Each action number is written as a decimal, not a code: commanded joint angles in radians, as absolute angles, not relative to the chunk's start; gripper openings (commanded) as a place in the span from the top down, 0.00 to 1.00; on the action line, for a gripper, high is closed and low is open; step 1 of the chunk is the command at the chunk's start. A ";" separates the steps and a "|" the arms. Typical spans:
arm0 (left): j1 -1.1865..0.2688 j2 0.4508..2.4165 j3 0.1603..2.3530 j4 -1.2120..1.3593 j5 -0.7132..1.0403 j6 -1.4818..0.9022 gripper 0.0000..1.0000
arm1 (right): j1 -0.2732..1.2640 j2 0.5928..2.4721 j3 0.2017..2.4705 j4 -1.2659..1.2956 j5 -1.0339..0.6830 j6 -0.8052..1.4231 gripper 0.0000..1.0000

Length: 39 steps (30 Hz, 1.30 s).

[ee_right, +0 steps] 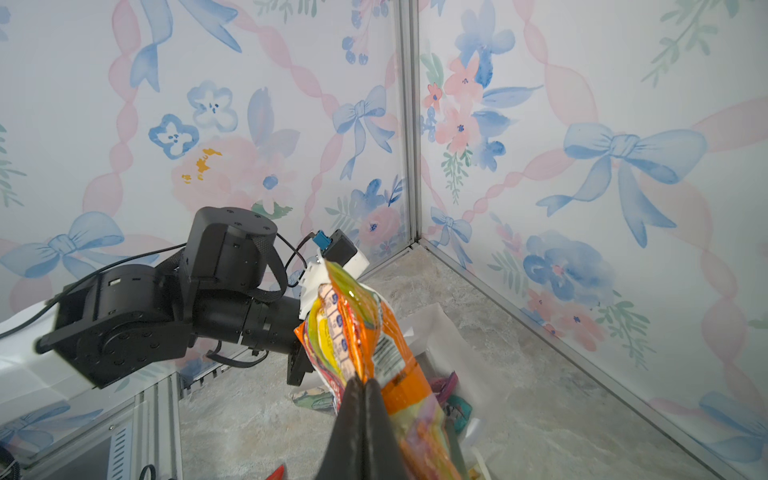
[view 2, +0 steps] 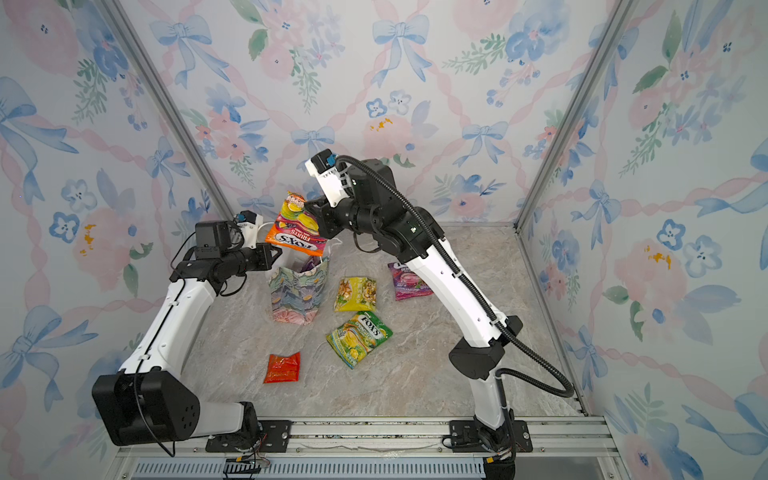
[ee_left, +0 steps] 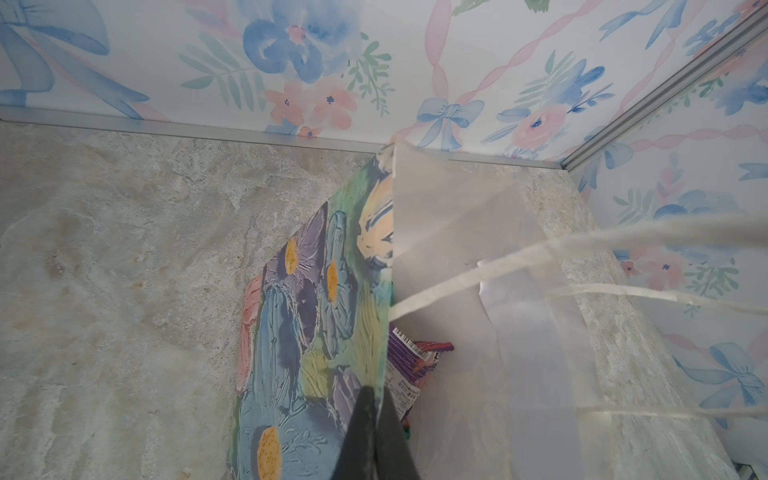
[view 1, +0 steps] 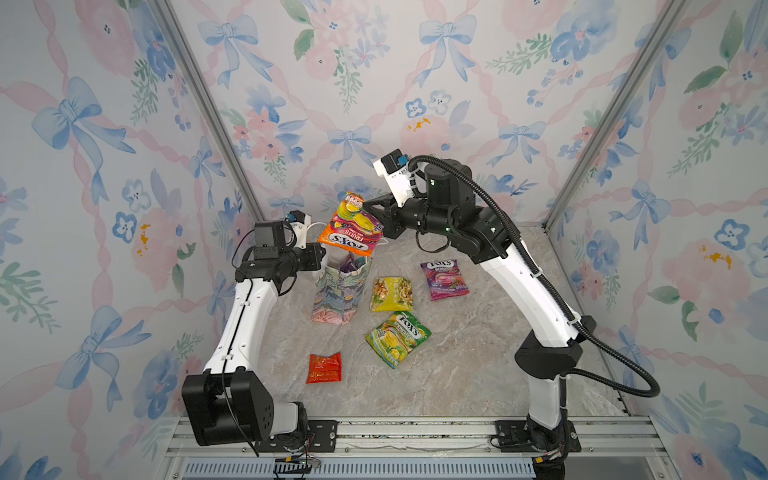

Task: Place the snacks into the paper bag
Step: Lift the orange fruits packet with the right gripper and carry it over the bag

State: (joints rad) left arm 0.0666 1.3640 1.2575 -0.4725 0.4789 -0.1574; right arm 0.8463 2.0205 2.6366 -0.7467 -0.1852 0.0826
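Observation:
My right gripper [view 1: 367, 205] [ee_right: 365, 380] is shut on the edge of an orange FOX'S snack packet [view 1: 351, 230] [view 2: 294, 232] [ee_right: 353, 328]. The packet hangs just above the open mouth of the flower-print paper bag [view 1: 337, 297] [view 2: 293, 297]. On the bag's near wall [ee_left: 316, 311] my left gripper [ee_left: 376, 395] [view 1: 320, 258] is shut, pinching the rim. A purple packet [ee_left: 411, 357] lies inside the bag. On the table lie a yellow packet [view 1: 391, 294], a purple packet [view 1: 442, 279], a green packet [view 1: 398, 337] and a small red-orange packet [view 1: 324, 368].
The bag stands near the back left corner of the marble table [view 1: 478, 353], close to the floral walls and a corner post [ee_right: 409, 124]. Its white cord handles [ee_left: 498, 266] stretch across the left wrist view. A metal rail [view 1: 415, 432] runs along the front edge.

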 commanded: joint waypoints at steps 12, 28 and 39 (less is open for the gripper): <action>0.075 1.348 1.242 -0.489 0.494 -0.153 1.00 | 0.819 2.088 2.693 -0.583 -0.118 0.064 1.00; 0.081 1.348 1.243 -0.490 0.496 -0.154 1.00 | 0.785 2.178 2.684 -0.579 -0.090 0.035 1.00; 0.089 1.346 1.243 -0.488 0.495 -0.155 1.00 | 0.805 2.155 2.585 -0.643 -0.089 -0.040 1.00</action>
